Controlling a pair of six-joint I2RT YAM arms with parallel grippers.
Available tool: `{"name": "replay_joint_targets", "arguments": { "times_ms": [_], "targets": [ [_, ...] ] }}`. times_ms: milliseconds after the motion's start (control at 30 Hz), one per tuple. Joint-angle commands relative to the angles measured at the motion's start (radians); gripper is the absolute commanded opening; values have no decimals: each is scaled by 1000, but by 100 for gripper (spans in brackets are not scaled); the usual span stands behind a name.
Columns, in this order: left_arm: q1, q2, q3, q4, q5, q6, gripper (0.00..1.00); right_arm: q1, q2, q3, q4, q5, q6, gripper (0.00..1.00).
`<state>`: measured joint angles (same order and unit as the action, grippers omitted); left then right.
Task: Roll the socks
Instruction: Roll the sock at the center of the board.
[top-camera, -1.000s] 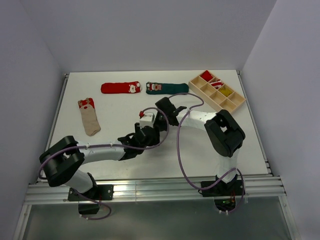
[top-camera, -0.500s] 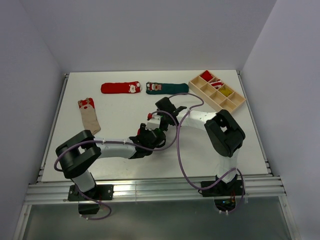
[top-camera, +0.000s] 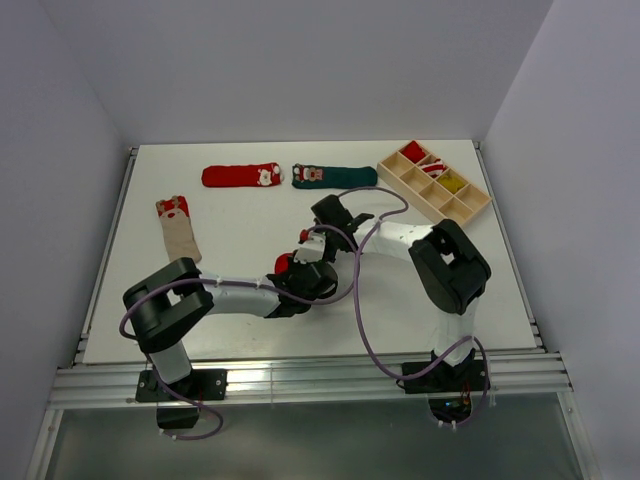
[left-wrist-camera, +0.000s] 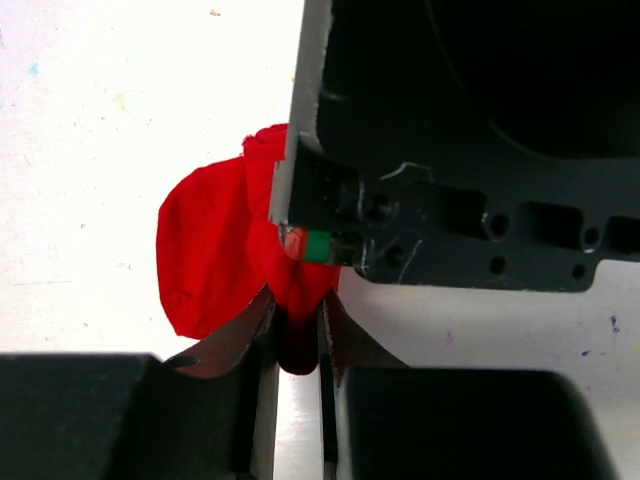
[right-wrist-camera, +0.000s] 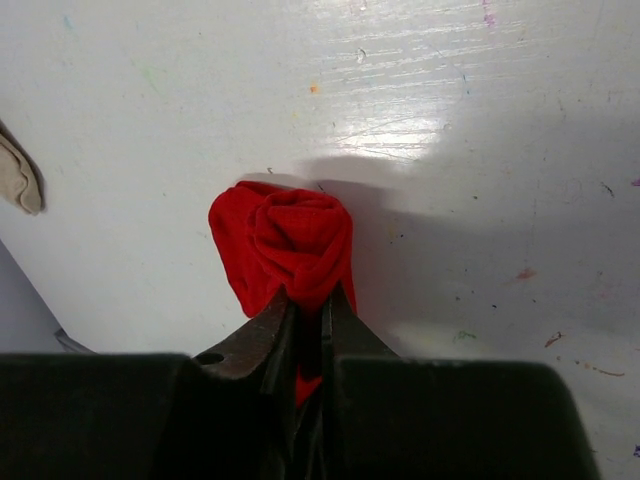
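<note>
A red sock, bunched into a loose roll, lies on the white table mid-centre and shows as a red patch in the top view. My right gripper is shut on its near edge, with red fabric pinched between the jaws. From the other side my left gripper is shut on a fold of the same sock. The two grippers meet over it, left and right. The right gripper's dark housing hides part of the sock in the left wrist view.
Three flat socks lie further back: a red one, a green one and a beige one at the left. A wooden compartment box holding rolled socks stands at the back right.
The left arm has swung in toward the centre and its jaws have closed on the red sock. The right gripper has stayed on the sock.
</note>
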<state>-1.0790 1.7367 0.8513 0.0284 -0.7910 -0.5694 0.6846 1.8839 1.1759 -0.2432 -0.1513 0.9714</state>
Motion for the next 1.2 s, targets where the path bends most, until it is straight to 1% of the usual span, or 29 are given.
{"name": "replay_joint_targets", "arguments": {
  "times_ms": [0,33,67,133,167,200,267,300,367,400,500,600,733,900,1033,1167],
  "targets": [
    [-7,-15,-11,1,15,-27,4,6,-37,-33,39,-1,21,12],
    [-6,-34,-17,5,30,-35,2,4,-55,-47,57,-2,27,17],
    [-4,-45,-33,8,45,-41,1,1,-63,-76,97,-8,33,28],
    [8,-81,-55,25,73,-66,1,-3,-89,-97,130,-8,39,37],
    [14,-95,-79,34,113,-73,1,-7,-98,-113,155,-7,41,41],
    [34,-126,-95,45,136,-93,1,-8,-107,-119,168,-1,36,48],
    [63,-161,-145,88,197,-116,1,-10,-134,-139,208,5,35,52],
    [100,-196,-164,102,272,-144,1,-8,-141,-143,217,12,35,56],
    [143,-230,-230,169,343,-167,1,-8,-167,-165,240,22,39,60],
    [184,-258,-250,191,416,-191,1,-8,-175,-176,274,24,44,61],
    [256,-298,-316,254,521,-234,2,-8,-186,-190,308,16,46,64],
    [298,-313,-357,298,576,-273,2,-8,-160,-179,324,-16,47,65],
    [355,-322,-426,379,689,-328,3,-2,-129,-183,378,-62,67,65],
    [422,-328,-481,455,774,-388,3,4,-100,-173,395,-83,69,66],
    [453,-319,-512,507,823,-422,4,13,-65,-150,369,-85,69,66],
    [472,-312,-532,554,866,-448,4,23,-40,-147,381,-100,72,66]
  ]
}}
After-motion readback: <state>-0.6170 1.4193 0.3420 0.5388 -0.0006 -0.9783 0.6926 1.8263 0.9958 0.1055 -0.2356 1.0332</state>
